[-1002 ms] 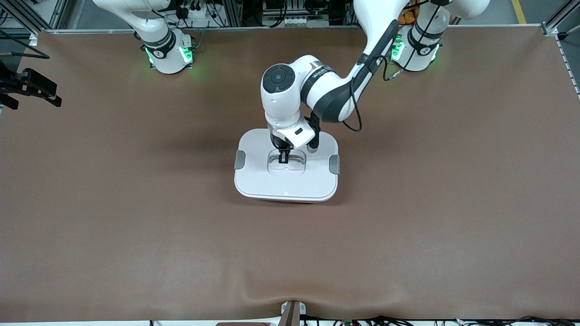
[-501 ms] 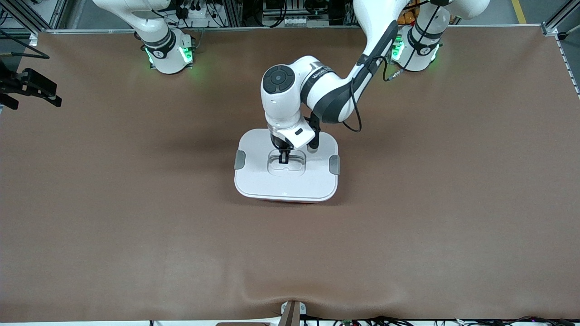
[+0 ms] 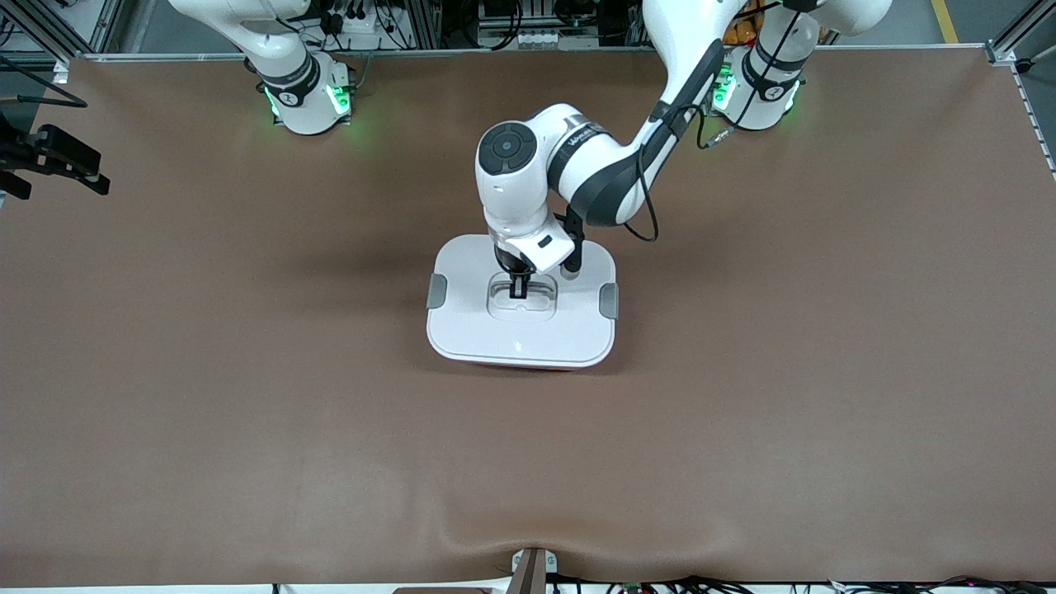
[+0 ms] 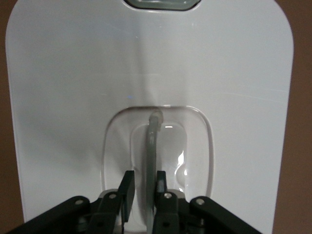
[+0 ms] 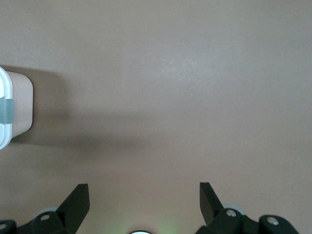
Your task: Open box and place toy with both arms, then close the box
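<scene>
The box (image 3: 462, 330) stands at the table's middle, its white lid (image 4: 73, 73) on and a grey clip (image 3: 436, 291) at each end. My left gripper (image 3: 517, 289) is down in the lid's recessed centre, straddling the thin upright handle (image 4: 151, 146). Its jaws (image 4: 145, 183) are slightly open: one finger lies against the handle and the other stands a small gap off it. My right gripper (image 5: 144, 195) hangs wide open over bare table, holding nothing, with the box's end (image 5: 17, 107) at the edge of its view. The toy is out of view.
Brown mat (image 3: 742, 412) covers the whole table. My black right gripper juts in at the table edge on the right arm's side. Both arm bases (image 3: 309, 99) stand along the edge farthest from the front camera.
The left gripper's fingers have parted a little around the handle, and its wrist has shifted slightly. The box and the right arm have not moved.
</scene>
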You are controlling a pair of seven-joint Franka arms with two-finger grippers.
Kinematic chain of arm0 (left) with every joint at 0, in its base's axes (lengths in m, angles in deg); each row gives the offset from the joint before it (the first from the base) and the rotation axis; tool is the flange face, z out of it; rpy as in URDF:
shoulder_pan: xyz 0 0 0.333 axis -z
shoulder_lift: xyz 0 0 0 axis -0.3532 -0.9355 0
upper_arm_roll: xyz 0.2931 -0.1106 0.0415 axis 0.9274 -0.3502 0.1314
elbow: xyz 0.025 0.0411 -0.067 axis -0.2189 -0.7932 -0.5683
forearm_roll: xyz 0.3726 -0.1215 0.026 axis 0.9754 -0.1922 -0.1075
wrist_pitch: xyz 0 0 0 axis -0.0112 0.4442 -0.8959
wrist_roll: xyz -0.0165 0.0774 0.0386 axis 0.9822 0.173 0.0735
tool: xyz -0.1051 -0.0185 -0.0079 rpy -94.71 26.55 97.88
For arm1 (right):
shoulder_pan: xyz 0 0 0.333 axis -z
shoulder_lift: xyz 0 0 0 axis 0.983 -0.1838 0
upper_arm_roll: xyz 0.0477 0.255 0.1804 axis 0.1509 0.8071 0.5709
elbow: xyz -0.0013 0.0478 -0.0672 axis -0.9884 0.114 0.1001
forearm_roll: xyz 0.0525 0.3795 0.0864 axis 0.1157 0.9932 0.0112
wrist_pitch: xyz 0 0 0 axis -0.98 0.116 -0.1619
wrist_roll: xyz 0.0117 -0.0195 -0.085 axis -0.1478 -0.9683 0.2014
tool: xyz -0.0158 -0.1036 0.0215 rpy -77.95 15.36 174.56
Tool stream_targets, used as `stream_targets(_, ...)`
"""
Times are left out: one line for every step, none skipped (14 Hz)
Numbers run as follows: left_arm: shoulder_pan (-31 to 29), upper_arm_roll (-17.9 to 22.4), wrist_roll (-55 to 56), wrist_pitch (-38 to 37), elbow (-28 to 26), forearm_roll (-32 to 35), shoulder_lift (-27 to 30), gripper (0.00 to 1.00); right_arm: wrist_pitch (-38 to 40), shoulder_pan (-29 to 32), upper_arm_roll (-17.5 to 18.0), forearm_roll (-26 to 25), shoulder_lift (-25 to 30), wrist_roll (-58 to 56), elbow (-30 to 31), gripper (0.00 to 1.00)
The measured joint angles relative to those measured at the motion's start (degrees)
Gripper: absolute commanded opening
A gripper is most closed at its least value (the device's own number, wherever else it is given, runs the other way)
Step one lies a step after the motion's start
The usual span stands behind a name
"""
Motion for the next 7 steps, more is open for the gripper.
stream_targets(0.0,0.0,0.0,0.0,0.0,0.0,-0.4,0.97,0.0,0.0,0.0,0.0,0.0,0.0,0.0,1.0)
stream_targets(0.0,0.0,0.0,0.0,0.0,0.0,-0.5,1.0,0.0,0.0,0.0,0.0,0.0,0.0,0.0,1.0)
stream_targets(0.0,0.0,0.0,0.0,0.1,0.0,-0.5,1.0,0.0,0.0,0.0,0.0,0.0,0.0,0.0,1.0)
stream_targets(-0.1,0.1,0.0,0.1,0.2,0.0,-0.5,1.0,0.0,0.0,0.0,0.0,0.0,0.0,0.0,1.0)
stream_targets(-0.1,0.1,0.0,0.1,0.5,0.0,-0.5,1.0,0.0,0.0,0.0,0.0,0.0,0.0,0.0,1.0)
stream_targets(-0.2,0.1,0.0,0.1,0.7,0.0,-0.5,1.0,0.0,0.0,0.0,0.0,0.0,0.0,0.0,1.0)
stream_targets(-0.2,0.2,0.0,-0.1,0.9,0.0,-0.3,1.0,0.0,0.0,0.0,0.0,0.0,0.0,0.0,1.0)
